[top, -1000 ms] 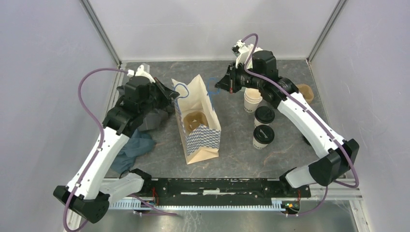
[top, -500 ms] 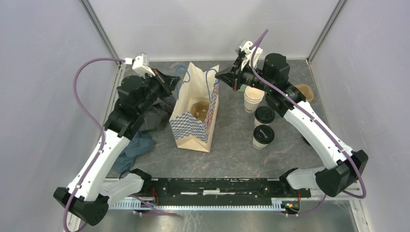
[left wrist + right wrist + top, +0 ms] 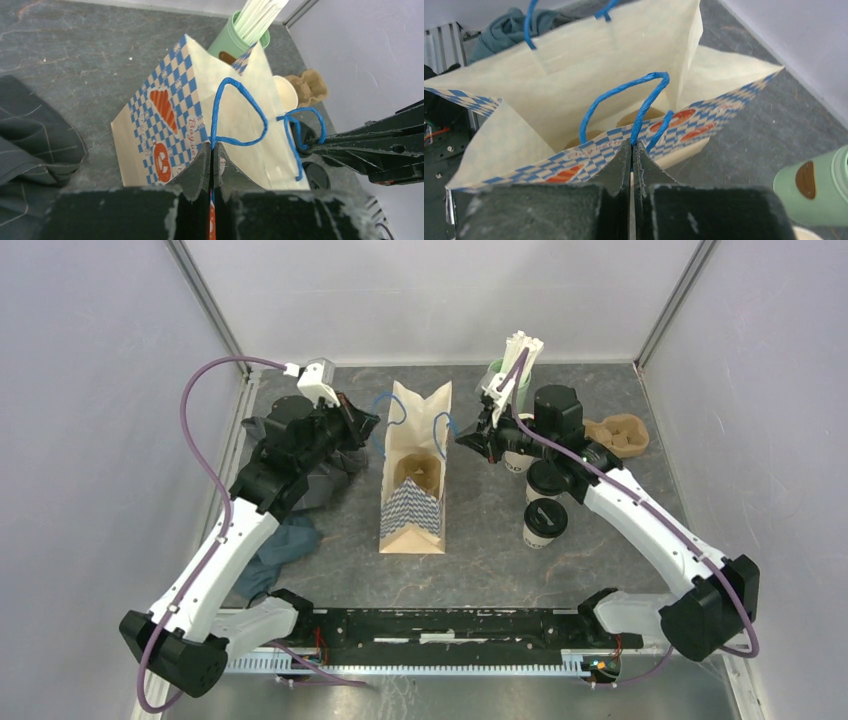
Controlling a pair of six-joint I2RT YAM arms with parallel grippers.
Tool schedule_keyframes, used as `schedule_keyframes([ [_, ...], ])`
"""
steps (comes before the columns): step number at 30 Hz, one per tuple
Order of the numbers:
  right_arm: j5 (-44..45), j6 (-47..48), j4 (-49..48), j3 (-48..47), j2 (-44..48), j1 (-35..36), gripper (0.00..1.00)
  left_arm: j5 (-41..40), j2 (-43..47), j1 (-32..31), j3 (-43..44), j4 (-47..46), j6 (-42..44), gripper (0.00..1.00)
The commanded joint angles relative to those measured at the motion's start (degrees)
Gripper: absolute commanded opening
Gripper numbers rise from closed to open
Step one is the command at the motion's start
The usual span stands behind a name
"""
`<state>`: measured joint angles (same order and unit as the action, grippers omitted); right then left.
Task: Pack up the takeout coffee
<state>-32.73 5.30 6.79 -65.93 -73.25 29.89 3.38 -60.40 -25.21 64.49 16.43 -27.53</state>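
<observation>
**Asker:** From above, what has just changed?

**Me:** My left gripper [image 3: 374,428] has finished closing on its side of the paper bag [image 3: 411,515]. A second ago the bag was skewed. Now it stands square between my arms, mouth up. My right gripper [image 3: 463,438] holds the opposite side. I judge it ready for loading. The lidded cups [image 3: 545,520] stand on the table to the right of the bag, beside my right forearm, and none is inside.

**Asker:** And the left wrist?

**Me:** My fingers are pressed together on the left handle [image 3: 215,115], a blue cord, just above the rim. The panel shows blue checks and red script beginning "Bagu". I can't read the rest.

**Asker:** The right wrist?

**Me:** It's the same here, jaws pinching the right handle [image 3: 649,107]. The red print on this side is too creased to read. Something brown lies at the bottom, and I can't tell what it is. To pack a cup, one arm must let go, and the bag may sag.
</observation>
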Motion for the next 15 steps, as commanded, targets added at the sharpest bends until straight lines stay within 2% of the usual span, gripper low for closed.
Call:
schedule_keyframes([
  [1,3.6,2.3,3.4,1.6,4.2,-0.1,0.00,-0.4,0.9,0.0,2.7,5.8,5.0,0.02],
  [5,7.1,2.1,2.3,5.1,6.7,-0.3,0.00,-1.8,2.2,-0.1,2.7,10.2,6.4,0.02],
  [9,5.6,2.6,4.0,5.2,7.6,-0.4,0.00,-4.0,4.3,0.0,0.7,11.1,5.5,0.02],
  [15,6.1,4.0,7.3,-2.2,6.3,-0.4,0.06,-6.8,-5.6,0.0,11.2,13.5,5.1,0.02],
])
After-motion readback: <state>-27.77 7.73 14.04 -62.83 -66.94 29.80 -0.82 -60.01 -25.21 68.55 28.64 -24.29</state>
